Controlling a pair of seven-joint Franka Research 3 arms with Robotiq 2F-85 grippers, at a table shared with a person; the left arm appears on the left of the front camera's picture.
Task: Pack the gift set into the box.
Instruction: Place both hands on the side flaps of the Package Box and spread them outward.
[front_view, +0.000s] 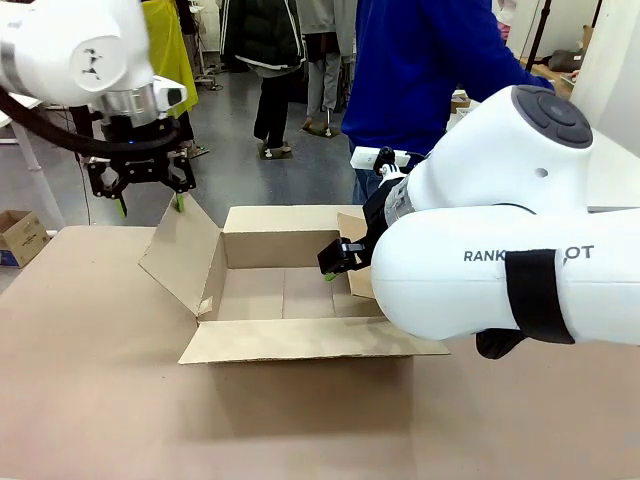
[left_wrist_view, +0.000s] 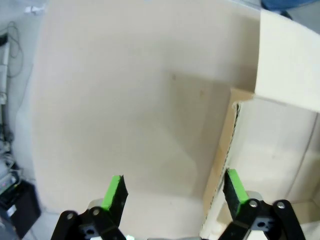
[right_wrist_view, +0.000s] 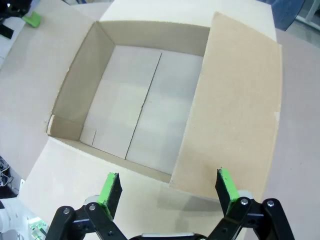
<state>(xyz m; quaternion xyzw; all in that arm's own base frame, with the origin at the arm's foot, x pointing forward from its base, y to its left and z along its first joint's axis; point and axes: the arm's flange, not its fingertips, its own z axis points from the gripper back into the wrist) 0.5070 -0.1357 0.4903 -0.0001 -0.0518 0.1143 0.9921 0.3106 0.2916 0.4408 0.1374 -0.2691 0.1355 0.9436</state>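
Nearest the camera in the front view, the white right arm (front_view: 440, 300) is seen. Its right hand (front_view: 335, 264) is placed over the right edge of the open cardboard box (front_view: 285, 248), which stands in the middle of the tabletop (front_view: 90, 400). The left hand (front_view: 150, 205) is held released above the raised left flap (front_view: 180, 255).

In the left wrist view, the left hand (left_wrist_view: 175, 186) is spread wide, and the flap's edge is seen just beside one green finger.

In the right wrist view, the right hand (right_wrist_view: 168, 184) is opened and grasps nothing. The box (right_wrist_view: 80, 75) is seen beneath, its floor crossed by a centre seam.
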